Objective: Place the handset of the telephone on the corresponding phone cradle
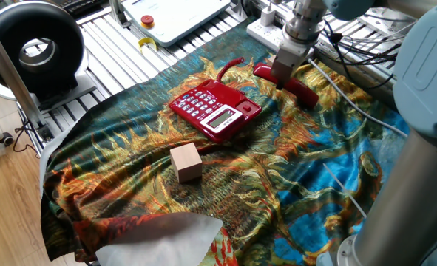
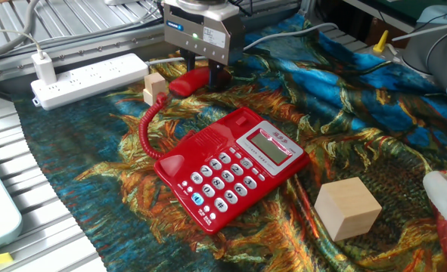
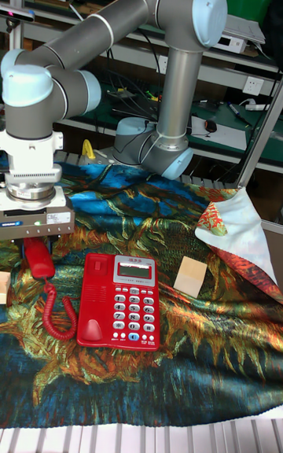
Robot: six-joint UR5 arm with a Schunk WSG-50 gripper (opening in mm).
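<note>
The red telephone lies on the patterned cloth, keypad and display facing up. Its phone cradle is the bare red strip along the edge nearest my gripper. My gripper is shut on the middle of the red handset, holding it a little above the cloth just beyond the cradle side. In the tall fixed view the handset hangs left of the telephone, under the gripper. The coiled red cord runs from the handset to the base.
A tan wooden cube sits on the cloth on the display side of the phone. Two small stacked wooden blocks and a white power strip lie close to the gripper. Cables trail behind it.
</note>
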